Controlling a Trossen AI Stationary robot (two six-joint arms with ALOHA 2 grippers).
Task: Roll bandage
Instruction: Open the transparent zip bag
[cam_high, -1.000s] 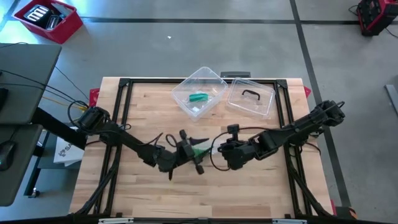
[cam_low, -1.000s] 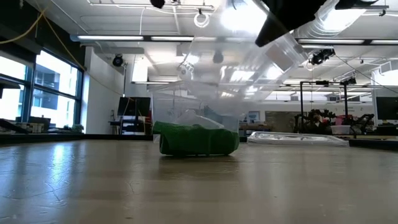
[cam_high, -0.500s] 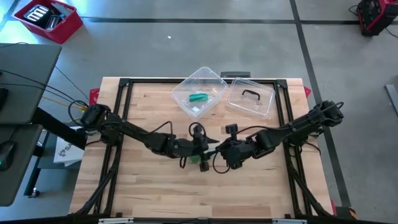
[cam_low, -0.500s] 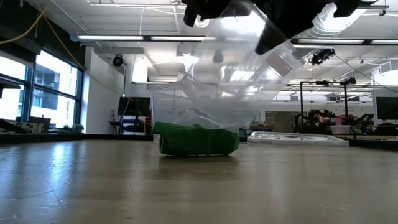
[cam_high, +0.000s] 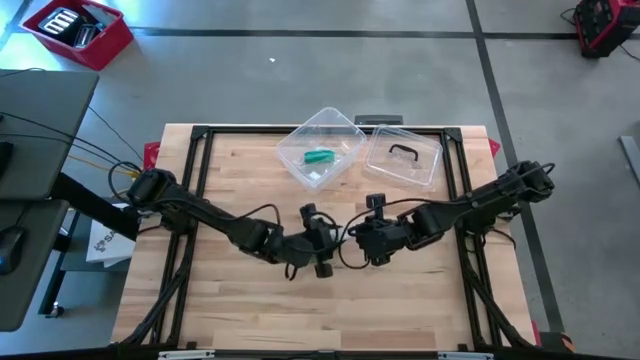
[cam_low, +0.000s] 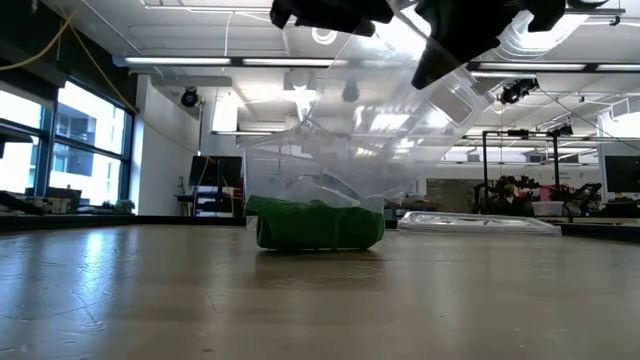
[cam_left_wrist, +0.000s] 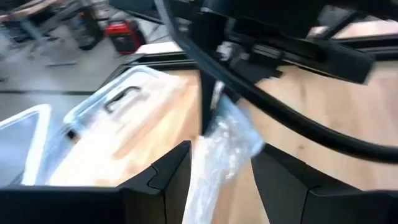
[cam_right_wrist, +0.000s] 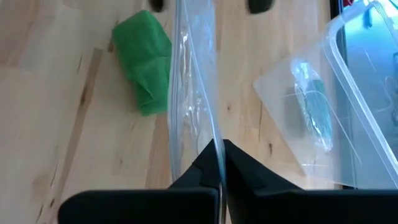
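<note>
A green bandage (cam_right_wrist: 143, 62) lies loosely bunched on the wooden table; it also shows in the low view (cam_low: 320, 226). A clear plastic bag (cam_right_wrist: 193, 93) hangs above it, also seen in the low view (cam_low: 370, 130). My right gripper (cam_right_wrist: 217, 163) is shut on the bag near the table's middle (cam_high: 365, 240). My left gripper (cam_left_wrist: 217, 180) is open beside it (cam_high: 320, 248), and the bag (cam_left_wrist: 221, 149) stands between its fingers. In the high view the grippers hide the bandage. My right gripper pinches an edge of the clear bag (cam_right_wrist: 214, 144) between its two fingers. The bag is lifted and stretches away from the fingers over the table, above the green bandage. One layer or several, I cannot tell.
A clear plastic box (cam_high: 320, 150) with a bagged green bandage (cam_right_wrist: 311, 106) inside stands at the table's far middle. Its lid (cam_high: 403, 158) with a dark handle lies to its right. Black frame rails (cam_high: 200, 160) border the table.
My left gripper has moved down a little beside the bag that my right gripper holds, and its fingers now stand on either side of the bag. The green bandage has stayed where it was on the table.
</note>
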